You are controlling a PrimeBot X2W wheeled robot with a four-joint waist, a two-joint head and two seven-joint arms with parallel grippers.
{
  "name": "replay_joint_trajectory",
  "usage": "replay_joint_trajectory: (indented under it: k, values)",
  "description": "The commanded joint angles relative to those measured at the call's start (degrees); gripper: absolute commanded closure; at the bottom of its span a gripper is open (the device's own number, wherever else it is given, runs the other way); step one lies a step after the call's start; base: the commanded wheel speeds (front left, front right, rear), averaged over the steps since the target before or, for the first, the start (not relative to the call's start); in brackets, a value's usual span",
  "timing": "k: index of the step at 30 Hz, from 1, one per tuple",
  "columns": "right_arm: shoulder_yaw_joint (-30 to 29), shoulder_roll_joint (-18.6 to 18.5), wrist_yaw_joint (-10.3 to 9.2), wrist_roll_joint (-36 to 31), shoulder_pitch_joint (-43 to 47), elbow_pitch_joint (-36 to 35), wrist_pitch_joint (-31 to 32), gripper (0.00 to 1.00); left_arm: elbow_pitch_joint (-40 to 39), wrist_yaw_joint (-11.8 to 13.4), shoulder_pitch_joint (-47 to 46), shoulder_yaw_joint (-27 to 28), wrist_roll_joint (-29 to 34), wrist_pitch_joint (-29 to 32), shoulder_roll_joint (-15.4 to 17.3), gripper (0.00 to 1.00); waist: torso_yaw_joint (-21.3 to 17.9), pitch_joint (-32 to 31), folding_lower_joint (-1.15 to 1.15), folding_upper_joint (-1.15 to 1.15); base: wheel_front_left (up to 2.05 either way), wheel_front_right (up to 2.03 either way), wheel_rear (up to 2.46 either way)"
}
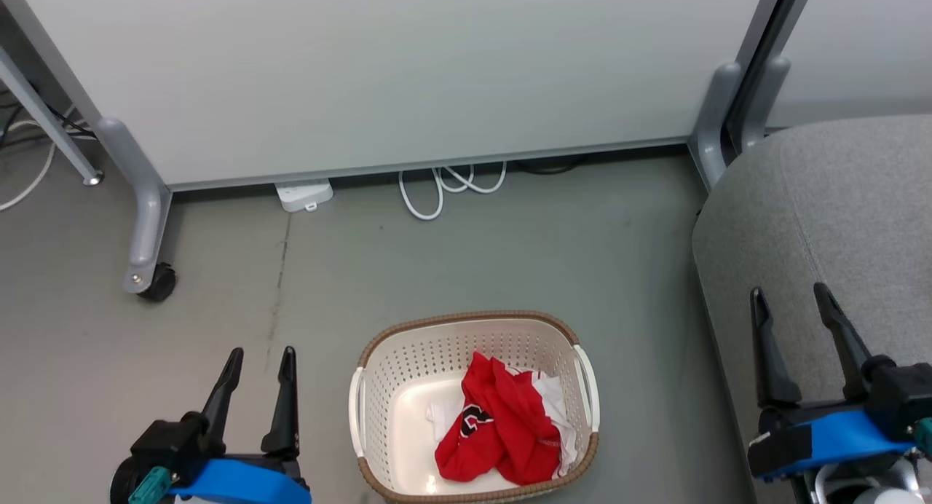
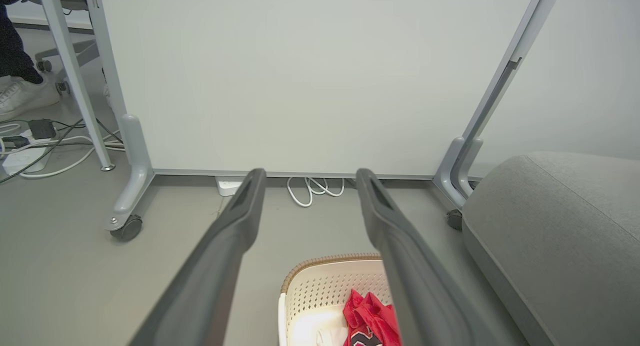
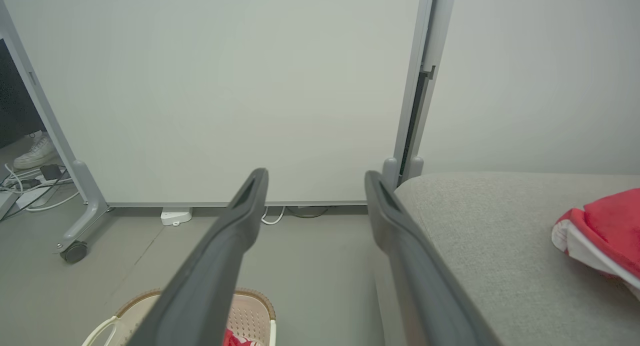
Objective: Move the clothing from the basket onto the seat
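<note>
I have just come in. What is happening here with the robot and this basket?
The robot is emptying the basket onto the grey seat. Both pincers are open and empty: the left pincer hangs over the floor beside the basket, the right pincer over the seat's edge. A red garment with a logo and a white cloth lie in the basket; a red-and-white garment already lies on the seat.

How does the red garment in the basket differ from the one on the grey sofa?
The basket garment shows a black-and-white logo; the sofa garment shows none where visible. The basket garment lies in the basket over a white cloth; the sofa garment rests on the sofa, partly out of frame. Both are red with white trim.
</note>
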Motion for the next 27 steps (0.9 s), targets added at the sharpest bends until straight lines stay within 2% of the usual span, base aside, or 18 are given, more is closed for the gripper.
replay_joint_trajectory:
  k: [1, 6, 12, 21, 27]
  values:
    - [0.1, 0.0, -0.02, -0.6, -2.0, -0.9, 0.0, 0.00, 0.3, -0.2, -1.8, -0.7, 0.3, -0.2, 0.2, 0.00, -1.5, 3.5, 0.00, 0.00, 0.00, 0.00, 0.00]
    - [0.6, 0.0, -0.02, -1.1, -7.5, -3.3, 0.1, 0.00, 2.5, -0.2, -7.4, -4.5, 0.2, -0.2, 0.6, 0.00, -3.5, 12.2, 0.00, 0.00, 0.00, 0.00, 0.00]
    - [3.1, -0.6, -0.02, -2.4, -15.5, -4.7, 0.2, 0.00, 8.8, -0.2, -16.2, -10.9, -0.3, -0.2, 1.0, 0.00, -7.1, 22.3, 0.00, 0.00, 0.00, 0.00, 0.00]
    - [7.7, -0.6, -0.02, -1.8, -23.8, -4.4, -1.4, 0.00, 24.8, -0.2, -29.3, -20.2, -6.5, -0.1, 0.9, 0.00, -12.3, 33.4, 0.00, 0.00, 0.00, 0.00, 0.00]
    - [10.6, -0.4, -0.02, -1.6, -26.0, -4.3, -2.7, 0.00, 34.3, -0.2, -36.7, -23.3, -11.5, 1.5, 1.4, 0.00, -15.8, 39.3, 0.00, 0.00, 0.00, 0.00, 0.00]
